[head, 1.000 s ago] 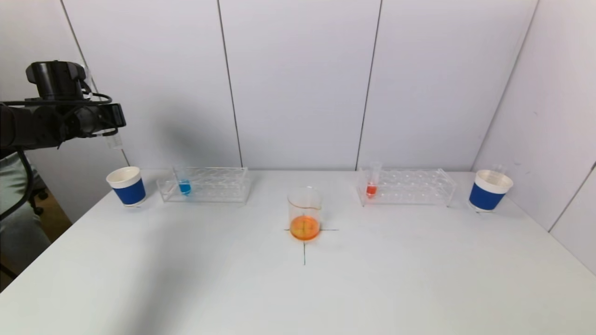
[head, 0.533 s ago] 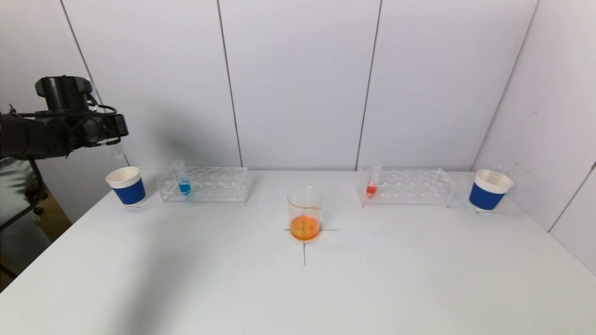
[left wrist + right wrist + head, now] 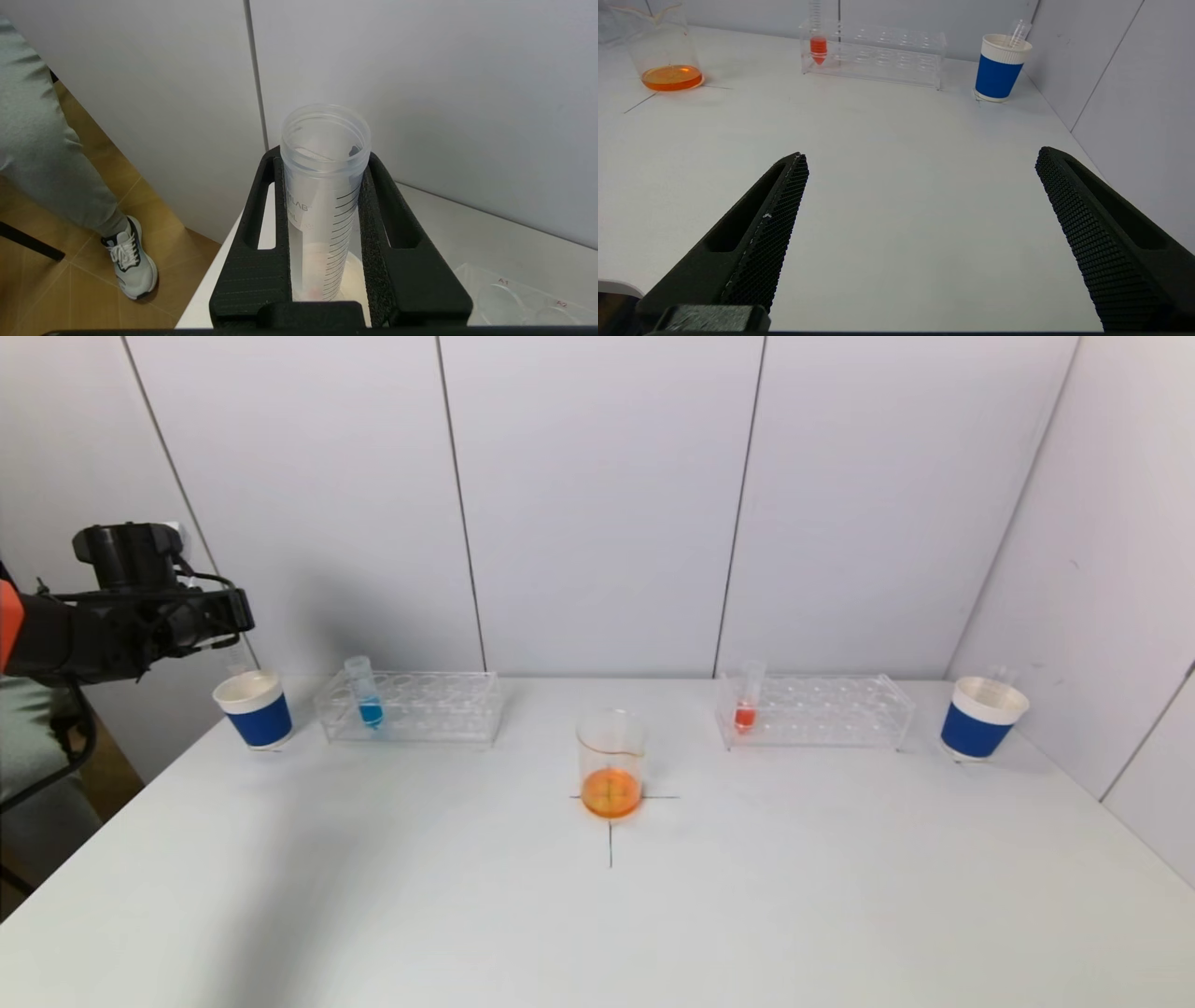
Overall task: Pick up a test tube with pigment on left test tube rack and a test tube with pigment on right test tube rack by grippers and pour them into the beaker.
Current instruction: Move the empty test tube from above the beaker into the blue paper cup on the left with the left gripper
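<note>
White wall panels back a white bench (image 3: 373,896) with a cross marked at its middle, where the beaker (image 3: 611,763) stands holding orange liquid. From the beaker, the left test tube rack (image 3: 411,707) sits at about ten o'clock with a blue-filled tube (image 3: 364,693) in its end slot; the right test tube rack (image 3: 812,711) sits at about two o'clock with a red-filled tube (image 3: 747,695). Blue paper cups flank the racks — the left cup (image 3: 254,709) and the right cup (image 3: 980,717), which has a clear tube leaning in it. The left gripper (image 3: 327,252) hangs just above the left cup, jaws clamped on an empty test tube (image 3: 324,186) held upright, its tip over the cup's mouth. The right gripper (image 3: 920,233) hovers low over the near bench, jaws wide apart — nothing between them.
</note>
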